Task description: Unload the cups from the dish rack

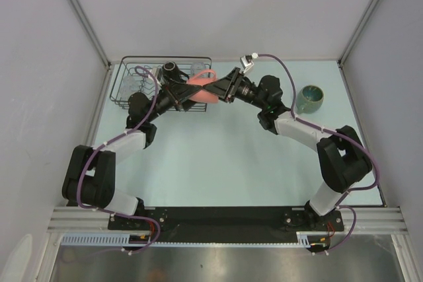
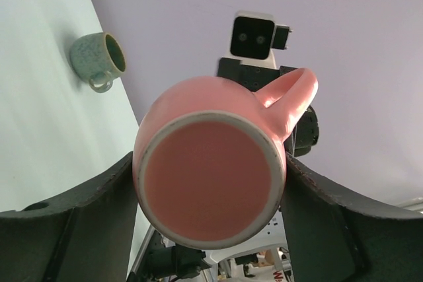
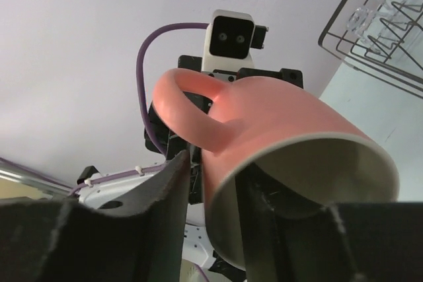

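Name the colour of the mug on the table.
Speckled pale green-teal mug; clearest in left wrist view.

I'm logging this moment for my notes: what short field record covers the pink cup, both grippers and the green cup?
pink cup: on its side in the air, by the right end of the dish rack
left gripper: jaws shut on the cup's body near its base
right gripper: jaws astride the rim beside the handle; unclear whether clamped
green cup: upright on the table, right of both grippers
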You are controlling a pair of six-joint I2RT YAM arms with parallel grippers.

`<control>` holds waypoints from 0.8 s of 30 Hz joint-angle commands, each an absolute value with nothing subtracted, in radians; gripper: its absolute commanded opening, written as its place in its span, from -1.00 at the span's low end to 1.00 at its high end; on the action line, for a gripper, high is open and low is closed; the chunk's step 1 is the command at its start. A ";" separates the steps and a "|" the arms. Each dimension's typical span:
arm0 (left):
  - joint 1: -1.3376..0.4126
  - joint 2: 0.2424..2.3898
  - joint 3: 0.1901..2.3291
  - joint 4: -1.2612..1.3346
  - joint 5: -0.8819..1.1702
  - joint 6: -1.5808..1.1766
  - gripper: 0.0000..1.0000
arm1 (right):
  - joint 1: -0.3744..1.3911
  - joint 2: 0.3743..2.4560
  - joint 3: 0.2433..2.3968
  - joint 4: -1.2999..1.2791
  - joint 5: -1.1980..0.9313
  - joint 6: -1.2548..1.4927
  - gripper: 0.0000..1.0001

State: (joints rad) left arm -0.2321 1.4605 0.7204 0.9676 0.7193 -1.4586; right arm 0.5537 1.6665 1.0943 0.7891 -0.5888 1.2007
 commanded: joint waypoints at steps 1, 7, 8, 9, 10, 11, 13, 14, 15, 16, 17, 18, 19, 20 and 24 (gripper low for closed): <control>-0.245 1.434 0.723 1.114 0.724 -1.488 -0.99 | 0.565 1.666 1.132 0.867 -0.623 1.213 -0.37; -0.247 1.465 0.719 1.161 0.732 -1.519 -0.99 | 0.566 1.629 1.106 0.844 -0.611 1.194 -1.00; -0.247 1.470 0.719 1.172 0.733 -1.531 -0.94 | 0.568 1.611 1.103 0.827 -0.607 1.181 -1.00; -0.247 1.476 0.721 1.187 0.735 -1.537 -0.85 | 0.566 1.603 1.101 0.810 -0.606 1.169 -1.00; -0.247 1.485 0.722 1.193 0.742 -1.542 -0.62 | 0.565 1.595 1.101 0.789 -0.607 1.157 -1.00; -0.247 1.488 0.726 1.196 0.747 -1.548 -0.49 | 0.565 1.582 1.100 0.781 -0.606 1.152 -1.00; -0.247 1.500 0.742 1.197 0.767 -1.551 0.04 | 0.558 1.565 1.094 0.761 -0.603 1.149 -1.00; -0.247 1.505 0.750 1.197 0.776 -1.552 0.19 | 0.555 1.556 1.091 0.755 -0.603 1.143 -1.00; -0.247 1.509 0.762 1.193 0.781 -1.554 0.32 | 0.546 1.534 1.085 0.746 -0.601 1.138 -1.00; -0.245 1.512 0.767 1.187 0.787 -1.552 0.48 | 0.540 1.520 1.083 0.718 -0.597 1.129 -1.00; -0.245 1.513 0.772 1.177 0.790 -1.545 0.53 | 0.534 1.507 1.081 0.698 -0.594 1.109 -1.00; -0.245 1.513 0.781 1.155 0.792 -1.540 0.56 | 0.526 1.474 1.083 0.674 -0.589 1.095 -1.00; -0.244 1.514 0.785 1.144 0.795 -1.536 0.63 | 0.509 1.459 1.081 0.629 -0.583 1.082 -1.00; -0.244 1.516 0.790 1.137 0.798 -1.528 0.65 | 0.499 1.445 1.081 0.612 -0.583 1.071 -1.00; -0.244 1.529 0.802 1.138 0.801 -1.529 0.68 | 0.456 1.387 1.068 0.568 -0.591 1.046 -1.00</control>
State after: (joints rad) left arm -0.2699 1.5223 0.7532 1.0851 0.8196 -1.5623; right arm 0.5259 1.4910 1.0664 0.5892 -0.6106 1.1042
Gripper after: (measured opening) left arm 0.844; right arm 0.145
